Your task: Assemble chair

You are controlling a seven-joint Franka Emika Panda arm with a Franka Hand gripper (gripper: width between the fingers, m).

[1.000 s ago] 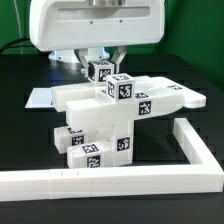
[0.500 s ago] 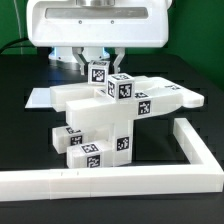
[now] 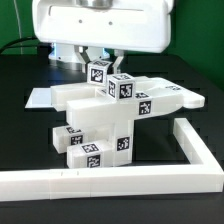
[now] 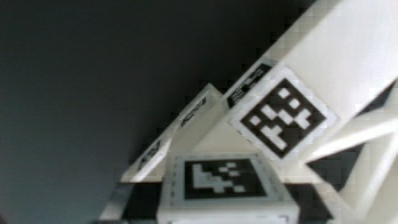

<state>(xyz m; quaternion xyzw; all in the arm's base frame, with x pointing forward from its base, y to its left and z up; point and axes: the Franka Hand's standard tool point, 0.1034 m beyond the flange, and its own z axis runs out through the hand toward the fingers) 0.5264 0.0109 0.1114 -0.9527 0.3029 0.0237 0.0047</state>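
1. My tool (image 3: 99,60) hangs directly over the chair (image 3: 105,120), fingers (image 3: 88,62) straddling the small tagged block (image 3: 99,73) at the top of the stack. The jaws sit partway closed, and they look clenched on that block, though the exterior view hides the actual contact.
2. The chair stands mid-worktop (image 3: 30,140): a chunky white stack with a wide slab (image 3: 165,98) reaching toward the exterior view's right and tagged cubes low at the front.
3. I judge the step in hand to be seating this top block onto the part below it. From here I cannot tell whether it is fully home.
4. The wrist view shows only tagged white faces (image 4: 281,110) close up, against dark worktop, so it does not settle the fit.
5. The next move calls for turning the block further to screw it in, then letting go only once the block is steady.
6. Open room: the L-shaped rail (image 3: 190,150) fences the front and the exterior view's right. The flat white board (image 3: 40,98) lies behind, toward the exterior view's left. Straight up is my clear way out.
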